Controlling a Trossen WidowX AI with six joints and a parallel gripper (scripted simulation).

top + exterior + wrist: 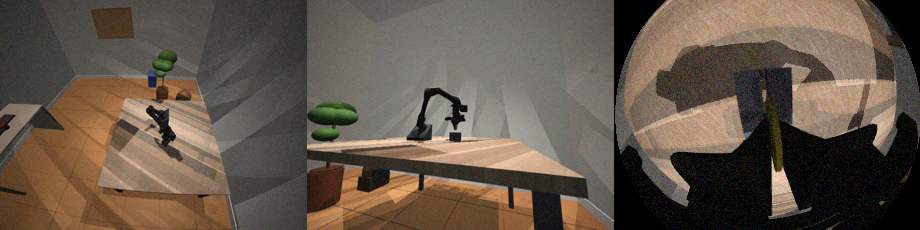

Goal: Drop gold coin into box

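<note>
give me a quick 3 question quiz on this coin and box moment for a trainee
1. True or false: the gripper is shut on the gold coin.
2. In the exterior view, where is the coin relative to the grey box? A) resting inside it B) held above it with a gap C) lying on the table beside it
3. Fill in: in the wrist view the coin appears edge-on, roughly in line with the box's dark ____.

Key
1. True
2. B
3. slot
</note>
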